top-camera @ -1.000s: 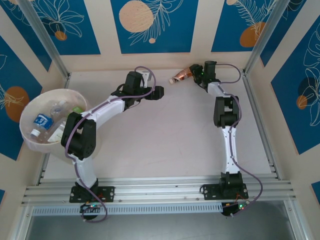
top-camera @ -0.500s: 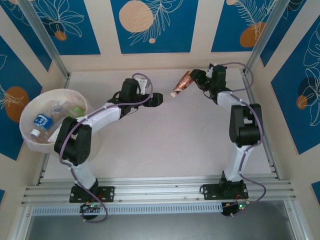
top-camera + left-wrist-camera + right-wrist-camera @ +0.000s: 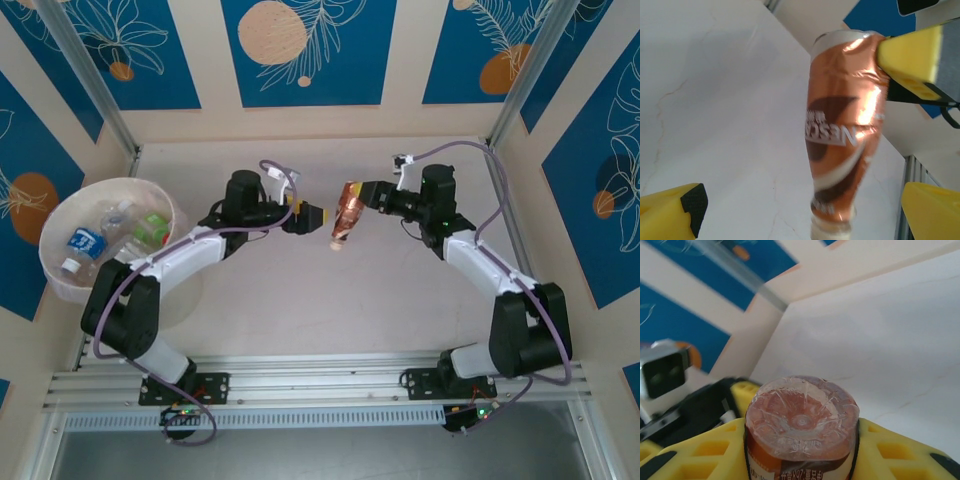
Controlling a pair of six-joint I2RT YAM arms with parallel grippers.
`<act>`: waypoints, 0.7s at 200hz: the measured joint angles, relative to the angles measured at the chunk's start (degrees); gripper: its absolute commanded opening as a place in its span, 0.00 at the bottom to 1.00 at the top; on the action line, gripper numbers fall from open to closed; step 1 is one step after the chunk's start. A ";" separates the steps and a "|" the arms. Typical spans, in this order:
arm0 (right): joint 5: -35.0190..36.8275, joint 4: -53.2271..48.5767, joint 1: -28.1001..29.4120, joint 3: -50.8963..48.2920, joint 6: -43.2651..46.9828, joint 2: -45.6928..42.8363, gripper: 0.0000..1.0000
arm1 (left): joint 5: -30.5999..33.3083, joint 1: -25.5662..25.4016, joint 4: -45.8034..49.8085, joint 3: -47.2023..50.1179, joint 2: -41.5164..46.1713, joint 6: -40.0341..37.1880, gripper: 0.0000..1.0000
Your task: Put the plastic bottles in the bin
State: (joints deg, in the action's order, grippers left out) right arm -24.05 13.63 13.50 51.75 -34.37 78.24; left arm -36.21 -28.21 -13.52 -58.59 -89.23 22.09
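A copper-brown labelled plastic bottle (image 3: 343,216) hangs cap-down over the middle of the table. My right gripper (image 3: 357,198) is shut on its upper end, near the base. In the right wrist view the bottle's clear base (image 3: 802,419) sits between the yellow fingers (image 3: 896,452). My left gripper (image 3: 320,213) is open just left of the bottle. In the left wrist view the bottle (image 3: 842,135) stands between my left gripper's (image 3: 800,220) spread fingers (image 3: 671,216), apart from both. The pale bin (image 3: 60,215) at the far left holds several bottles (image 3: 82,242).
The table is boxed in by cream walls with blue panels and metal posts (image 3: 523,70). An aluminium rail (image 3: 320,380) runs along the near edge by the arm bases. The left arm's elbow (image 3: 125,310) lies just in front of the bin.
The right arm has carried the bottle from the back wall toward the table's middle, tipping it cap-down. The left gripper has drawn nearer and now faces the bottle.
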 measured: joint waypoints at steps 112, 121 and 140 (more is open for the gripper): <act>-0.37 -4.28 8.57 0.24 5.25 -4.35 0.40 | -7.17 -6.12 -1.51 -2.67 -0.98 -9.25 0.84; -0.35 -4.24 9.09 0.50 5.25 -3.78 0.41 | -5.90 -6.21 -1.03 -3.67 -1.57 -9.14 0.83; 0.13 -4.20 9.92 0.96 4.85 -3.32 0.42 | -4.00 -6.36 -0.57 -4.48 -1.95 -9.51 0.82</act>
State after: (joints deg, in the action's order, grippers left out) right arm -23.92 9.43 23.42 52.71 -29.52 74.91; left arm -40.21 -34.57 -14.09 -63.07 -91.18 12.58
